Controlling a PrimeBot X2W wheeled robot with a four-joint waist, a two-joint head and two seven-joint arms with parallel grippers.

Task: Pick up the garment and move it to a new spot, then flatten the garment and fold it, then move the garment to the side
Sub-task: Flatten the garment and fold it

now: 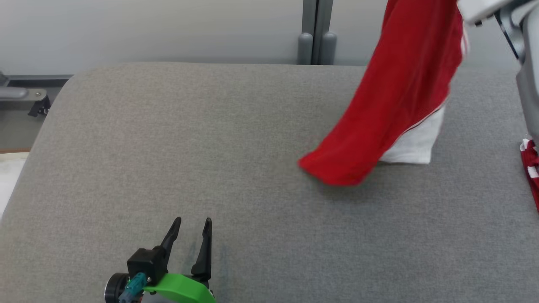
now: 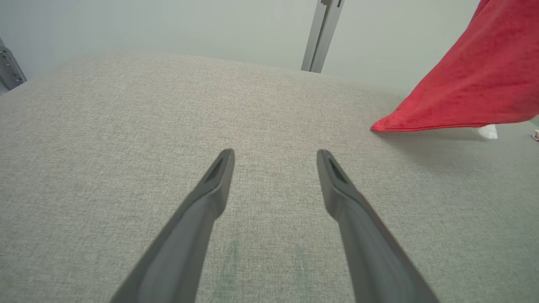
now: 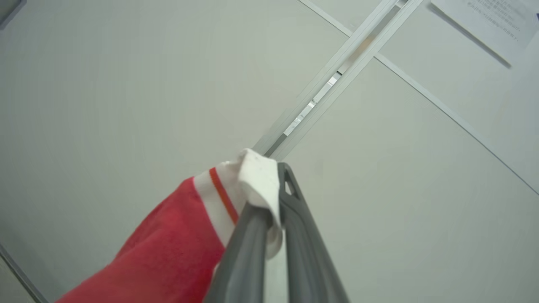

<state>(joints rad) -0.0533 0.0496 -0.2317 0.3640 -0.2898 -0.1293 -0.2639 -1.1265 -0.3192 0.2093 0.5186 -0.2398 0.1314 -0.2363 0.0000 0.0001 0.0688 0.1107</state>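
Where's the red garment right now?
The red garment hangs at the head view's upper right, pinched in the right hand, its lower end near the grey table's right side.

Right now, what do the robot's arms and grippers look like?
The left gripper has two long, tapering black fingers on a boxy black body, with a bright green curved bracket and a teal connector at its base. The right gripper has the same slim dark grey fingers, slotted near the tips. The right arm is pale grey.

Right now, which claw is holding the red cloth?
The right gripper, shut on the garment's white edge; the left gripper is open and empty.
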